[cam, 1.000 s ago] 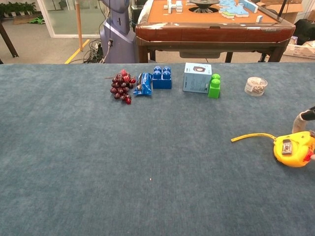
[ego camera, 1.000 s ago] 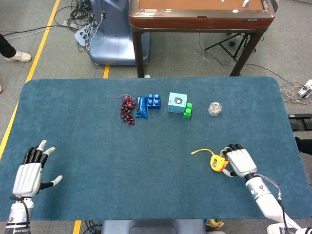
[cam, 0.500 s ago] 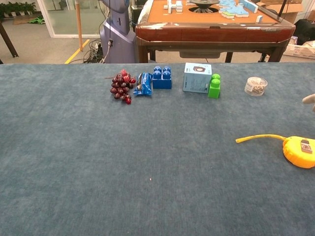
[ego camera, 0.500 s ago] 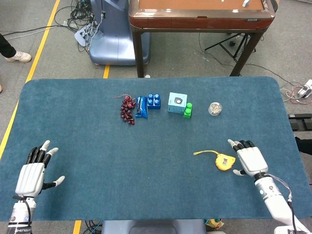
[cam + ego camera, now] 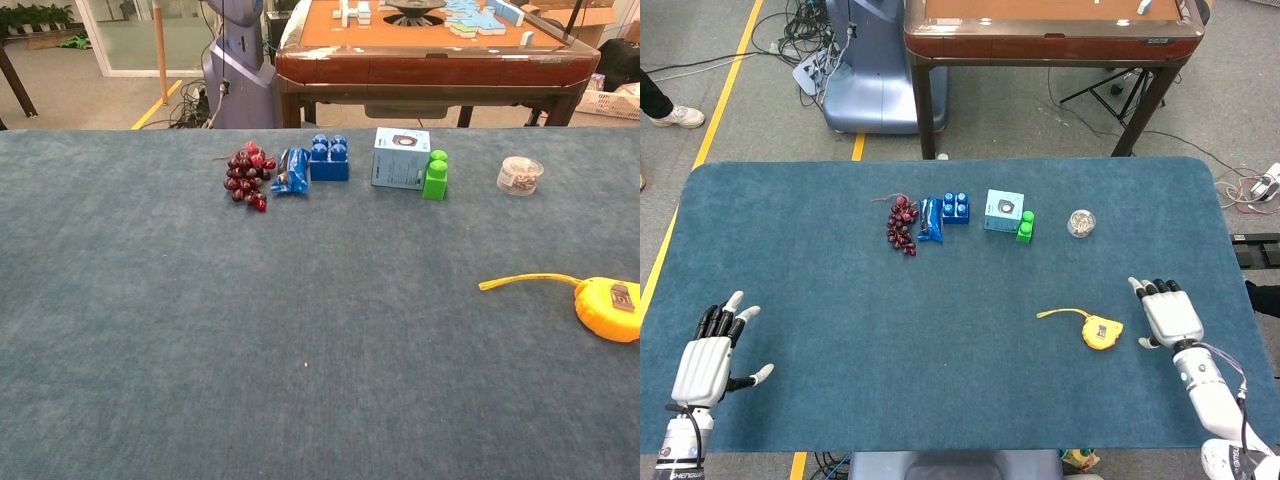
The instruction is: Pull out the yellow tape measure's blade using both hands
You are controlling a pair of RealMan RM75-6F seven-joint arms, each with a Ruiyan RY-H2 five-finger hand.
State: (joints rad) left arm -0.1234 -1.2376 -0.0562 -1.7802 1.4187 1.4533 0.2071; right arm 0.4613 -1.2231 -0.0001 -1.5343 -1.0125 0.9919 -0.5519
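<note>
The yellow tape measure (image 5: 1101,332) lies flat on the blue table, right of centre; in the chest view the tape measure (image 5: 610,309) sits at the right edge. A short yellow wrist strap curves out to its left, the strap (image 5: 524,281) resting on the cloth. My right hand (image 5: 1169,313) hovers open just right of the tape measure, not touching it, fingers spread. My left hand (image 5: 706,354) is open near the table's front left corner, far from the tape. Neither hand shows in the chest view.
Along the back middle stand a bunch of dark red grapes (image 5: 902,223), a blue packet (image 5: 930,219), a blue brick (image 5: 956,207), a light blue box (image 5: 1004,211), a green brick (image 5: 1025,227) and a small clear jar (image 5: 1080,222). A brown table (image 5: 1045,30) stands beyond.
My right hand let go of the tape measure and drew back to the right. The tape measure now lies alone, slightly further right. My left hand stayed about where it was.
</note>
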